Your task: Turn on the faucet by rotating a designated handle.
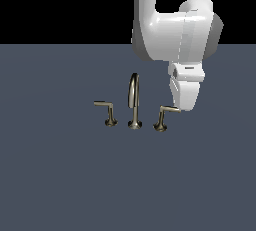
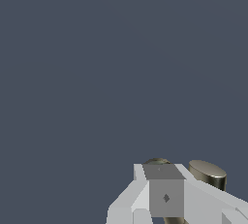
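1. Now the claw (image 1: 184, 106) touches the handle (image 1: 167, 110) at the faucet's (image 1: 133, 100) three o'clock side.
2. Whether its fingers are spread or pinching, I cannot tell.
3. Seemingly, rotation remains undone.

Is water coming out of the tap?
No. The spout shows no water under it. The gripper is at the handle on the exterior view's right.

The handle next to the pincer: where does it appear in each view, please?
Exterior view: the handle stands at the exterior view's right of the arched spout, its arm tip reaching the pincer.
Wrist view: probably the brass end beside the pincer; I cannot be sure.
Shared landmark: the pincer.
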